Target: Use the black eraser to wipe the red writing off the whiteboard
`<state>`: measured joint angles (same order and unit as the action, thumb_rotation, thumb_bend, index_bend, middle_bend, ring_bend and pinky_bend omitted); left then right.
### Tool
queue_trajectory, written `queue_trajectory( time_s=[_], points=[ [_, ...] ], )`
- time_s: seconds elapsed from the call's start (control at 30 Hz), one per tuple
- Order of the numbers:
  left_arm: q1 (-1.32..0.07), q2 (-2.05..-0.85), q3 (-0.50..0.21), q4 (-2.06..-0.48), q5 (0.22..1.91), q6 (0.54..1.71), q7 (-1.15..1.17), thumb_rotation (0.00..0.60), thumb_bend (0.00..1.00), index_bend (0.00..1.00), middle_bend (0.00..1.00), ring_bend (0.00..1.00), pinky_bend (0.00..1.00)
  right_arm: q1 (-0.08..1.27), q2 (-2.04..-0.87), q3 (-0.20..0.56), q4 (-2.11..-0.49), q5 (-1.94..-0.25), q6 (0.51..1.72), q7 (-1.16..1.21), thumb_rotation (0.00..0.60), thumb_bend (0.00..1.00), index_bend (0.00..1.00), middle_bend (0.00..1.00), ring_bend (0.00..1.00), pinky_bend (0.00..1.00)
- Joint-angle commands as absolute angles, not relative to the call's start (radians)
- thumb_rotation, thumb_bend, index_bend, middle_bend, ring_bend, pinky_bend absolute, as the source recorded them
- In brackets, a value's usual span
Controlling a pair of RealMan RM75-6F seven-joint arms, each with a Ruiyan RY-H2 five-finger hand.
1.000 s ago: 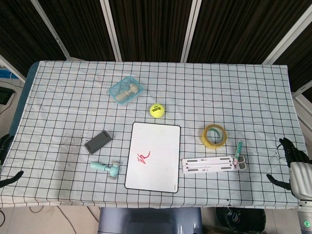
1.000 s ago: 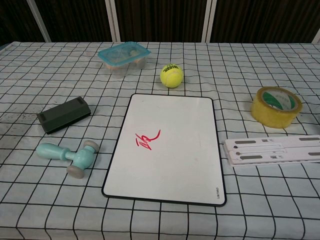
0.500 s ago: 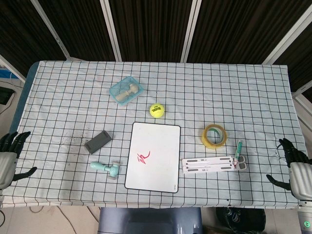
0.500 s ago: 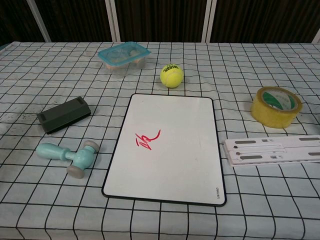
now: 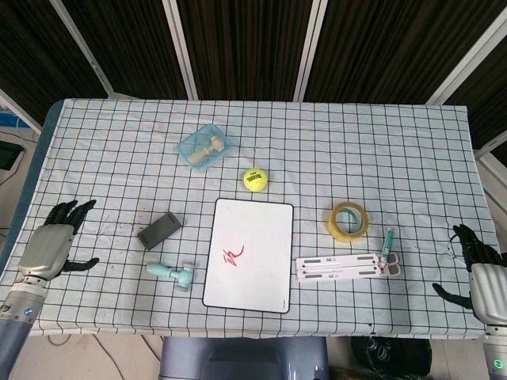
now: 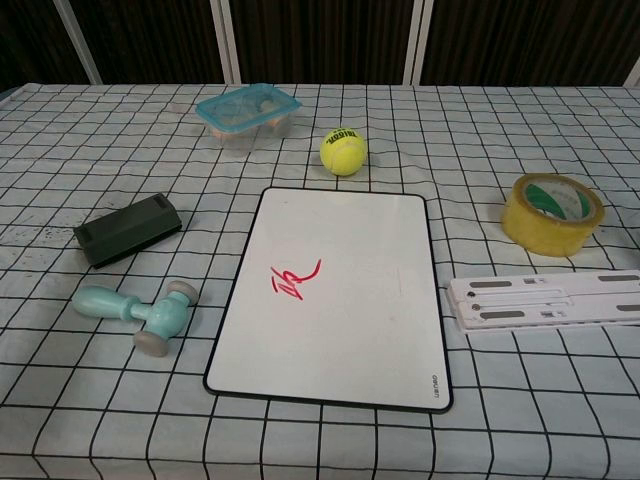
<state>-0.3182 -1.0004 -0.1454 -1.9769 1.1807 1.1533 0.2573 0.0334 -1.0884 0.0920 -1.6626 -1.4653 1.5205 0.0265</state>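
The whiteboard (image 5: 249, 253) (image 6: 335, 290) lies flat mid-table with red writing (image 5: 231, 255) (image 6: 292, 278) in its lower left part. The black eraser (image 5: 158, 229) (image 6: 127, 229) lies on the cloth to the board's left, untouched. My left hand (image 5: 57, 239) hovers over the table's left edge, fingers spread and holding nothing, well left of the eraser. My right hand (image 5: 479, 269) stays at the right edge, fingers apart and empty. Neither hand shows in the chest view.
A teal toy hammer (image 5: 173, 274) (image 6: 140, 311) lies below the eraser. A blue-lidded box (image 5: 206, 146), a tennis ball (image 5: 254, 180), a yellow tape roll (image 5: 349, 219), a white strip holder (image 5: 337, 266) and a marker (image 5: 388, 245) surround the board.
My left hand has moved in from the left edge, rightward over the table toward the eraser. The right hand and all objects have stayed put.
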Motion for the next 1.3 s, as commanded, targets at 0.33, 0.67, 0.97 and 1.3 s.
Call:
queue_trajectory(
  time_s=[0.33, 0.67, 0.97, 1.3],
  points=[
    [-0.532, -1.123, -0.222, -1.913, 0.805, 1.032, 0.44, 0.6, 0.15, 0.02, 0.16, 0.0, 0.02, 0.034, -1.09, 0.092, -1.663, -1.463, 1.518, 0.026, 0.6, 0.08, 0.06, 0.08, 0.19, 0.21],
    [-0.657, -1.183, -0.215, -1.861, 0.624, 1.017, 0.567, 0.6, 0.15, 0.1, 0.2, 0.0, 0.02, 0.035, -1.091, 0.093, -1.663, -1.46, 1.516, 0.023, 0.6, 0.08, 0.06, 0.09, 0.19, 0.21],
    [-0.742, -1.271, -0.186, -1.816, 0.471, 1.049, 0.668, 0.6, 0.14, 0.16, 0.26, 0.0, 0.02, 0.035, -1.092, 0.093, -1.661, -1.459, 1.515, 0.027, 0.6, 0.07, 0.06, 0.09, 0.19, 0.21],
    [-0.74, -1.312, -0.173, -1.767, 0.44, 1.006, 0.584, 0.6, 0.13, 0.15, 0.25, 0.0, 0.02, 0.037, -1.09, 0.095, -1.661, -1.456, 1.512, 0.033, 0.6, 0.08, 0.06, 0.09, 0.19, 0.21]
  ],
)
